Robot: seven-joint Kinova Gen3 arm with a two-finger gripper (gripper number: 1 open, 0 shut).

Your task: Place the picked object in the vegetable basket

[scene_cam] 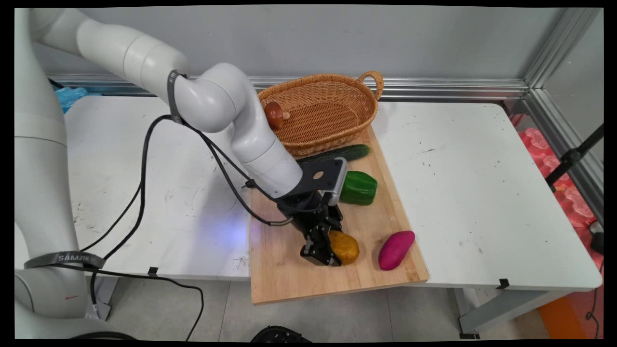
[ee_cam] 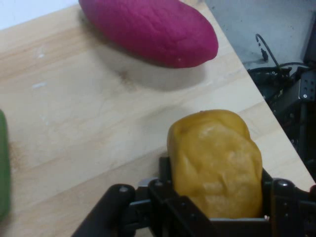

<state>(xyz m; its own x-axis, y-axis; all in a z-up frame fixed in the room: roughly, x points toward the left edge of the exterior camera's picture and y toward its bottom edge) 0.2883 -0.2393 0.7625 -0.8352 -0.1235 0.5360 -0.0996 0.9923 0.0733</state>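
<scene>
Low centre of the main view, the tool [scene_cam: 324,251] is clenched on a yellow potato [scene_cam: 345,246] over the cutting board [scene_cam: 284,270]; a purple sweet potato [scene_cam: 395,249] lies to its right, well apart.

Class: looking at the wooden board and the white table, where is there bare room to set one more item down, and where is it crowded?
Free: the table right of the board, and the board's near left corner. Crowded: the board's far end, where cucumber, green pepper and basket cluster, and around the gripper, its jaws shut on the potato beside the purple sweet potato.
</scene>
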